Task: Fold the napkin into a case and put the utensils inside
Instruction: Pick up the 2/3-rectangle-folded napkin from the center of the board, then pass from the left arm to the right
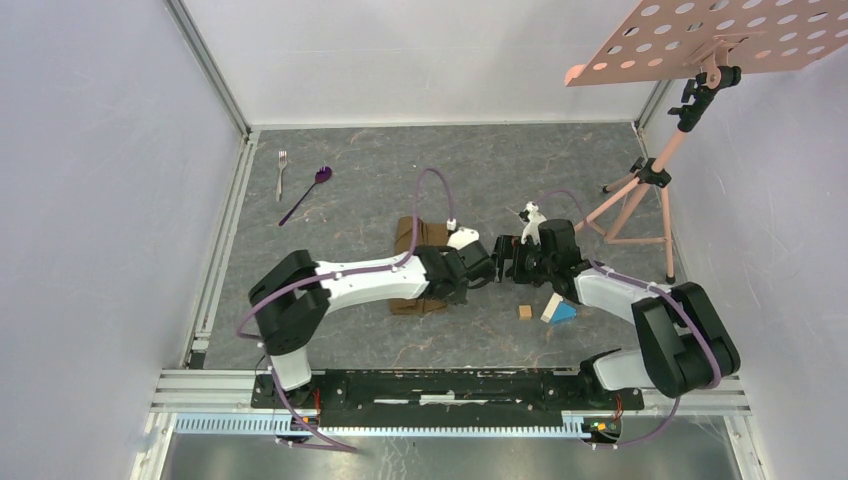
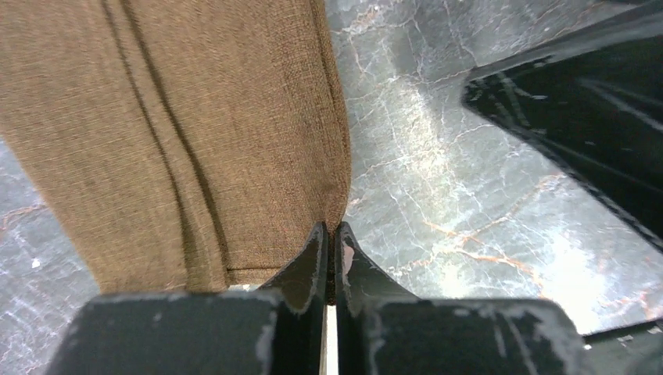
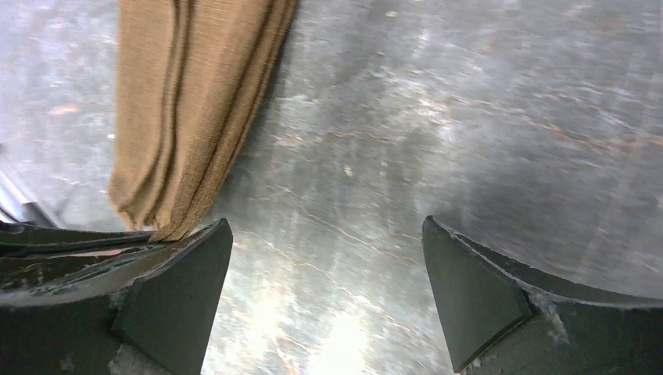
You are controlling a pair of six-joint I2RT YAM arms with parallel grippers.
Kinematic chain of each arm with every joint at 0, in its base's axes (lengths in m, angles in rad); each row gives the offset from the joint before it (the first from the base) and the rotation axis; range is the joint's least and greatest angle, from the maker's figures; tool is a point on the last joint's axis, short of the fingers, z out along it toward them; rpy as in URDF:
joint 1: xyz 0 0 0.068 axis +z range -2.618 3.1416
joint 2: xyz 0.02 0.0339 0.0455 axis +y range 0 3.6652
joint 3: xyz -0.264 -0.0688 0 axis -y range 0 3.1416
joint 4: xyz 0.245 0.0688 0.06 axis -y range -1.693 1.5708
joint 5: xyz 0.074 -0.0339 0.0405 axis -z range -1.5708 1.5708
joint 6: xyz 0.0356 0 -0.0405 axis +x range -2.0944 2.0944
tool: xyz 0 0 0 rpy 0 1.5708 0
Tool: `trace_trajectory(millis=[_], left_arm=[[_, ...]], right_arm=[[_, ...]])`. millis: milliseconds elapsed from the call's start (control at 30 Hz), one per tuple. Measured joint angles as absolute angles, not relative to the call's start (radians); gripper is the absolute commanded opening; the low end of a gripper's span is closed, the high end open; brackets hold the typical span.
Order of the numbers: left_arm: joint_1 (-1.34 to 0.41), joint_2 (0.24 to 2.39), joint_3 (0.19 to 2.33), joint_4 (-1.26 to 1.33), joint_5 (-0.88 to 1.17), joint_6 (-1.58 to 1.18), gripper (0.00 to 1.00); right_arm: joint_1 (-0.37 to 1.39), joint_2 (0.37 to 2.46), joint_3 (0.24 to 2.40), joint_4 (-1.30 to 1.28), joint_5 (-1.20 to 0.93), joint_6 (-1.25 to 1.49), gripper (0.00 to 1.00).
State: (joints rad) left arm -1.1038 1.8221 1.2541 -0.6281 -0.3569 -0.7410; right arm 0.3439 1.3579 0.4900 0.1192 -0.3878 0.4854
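The brown napkin (image 1: 414,236) lies folded at the table's middle, partly hidden under my left arm. My left gripper (image 2: 335,228) is shut on the napkin's (image 2: 195,133) right edge, with a thin line of cloth between its fingers. My right gripper (image 3: 324,226) stands open just to the right, with only tabletop between its fingers. In the right wrist view the napkin (image 3: 188,101) runs from the left gripper's tip. In the top view the two grippers, left (image 1: 482,268) and right (image 1: 505,260), face each other closely. The fork (image 1: 282,172) and the purple spoon (image 1: 308,193) lie at the far left.
A small wooden block (image 1: 525,311) and a white and blue block (image 1: 559,309) sit near my right arm. A pink tripod stand (image 1: 640,190) with a perforated plate stands at the far right. White walls close in the table.
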Motion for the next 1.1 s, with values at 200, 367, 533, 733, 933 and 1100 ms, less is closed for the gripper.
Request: trace_trajectory(millis=[200, 367, 533, 733, 933, 1100], left_arm=[[-1.084, 1.713, 1.201, -0.592, -0.356, -0.752, 0.02], [-1.078, 1.698, 1.176, -0.574, -0.352, -0.762, 0.02], [-1.076, 1.695, 1.168, -0.569, -0.337, -0.766, 0.02], [-1.074, 1.668, 1.156, -0.569, -0.334, -0.766, 0.02], [-1.074, 1.659, 1.155, -0.566, -0.331, -0.766, 0.02], [-1.073, 1.659, 1.154, -0.565, -0.330, -0.766, 0.02]], right_arm=[[0.358, 1.438, 0.486, 0.264, -0.503, 0.599, 0.98], [0.395, 1.516, 0.455, 0.455, -0.568, 0.760, 0.97], [0.441, 1.600, 0.440, 0.623, -0.564, 0.915, 0.88], [0.451, 1.692, 0.442, 0.765, -0.491, 1.003, 0.66], [0.453, 1.773, 0.458, 0.872, -0.425, 1.039, 0.58], [0.455, 1.815, 0.485, 0.902, -0.380, 1.044, 0.49]])
